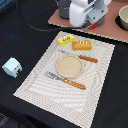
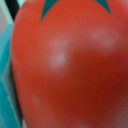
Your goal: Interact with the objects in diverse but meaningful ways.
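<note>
A red tomato [image 2: 70, 70] with a green stalk fills the wrist view, right against the camera. In the exterior view my gripper [image 1: 90, 24] hangs nearly upright over the brown board [image 1: 112, 27] at the back, and only a sliver of the tomato [image 1: 92, 26] shows at its tip. The fingers are hidden, but the tomato seems clamped between them. A yellow butter packet [image 1: 65, 38] and an orange-yellow bread loaf [image 1: 82, 45] lie at the far end of the striped mat [image 1: 45, 75]. A pale blue-white carton [image 1: 12, 67] stands off the mat, at the exterior view's left.
A round tan plate [image 1: 69, 66] sits mid-mat, with a wooden-handled knife [image 1: 82, 57] behind it and a fork [image 1: 65, 80] in front. A round vessel with a light beige inside [image 1: 123, 19] stands on the board at the right edge. A black cable [image 1: 30, 22] runs at the back left.
</note>
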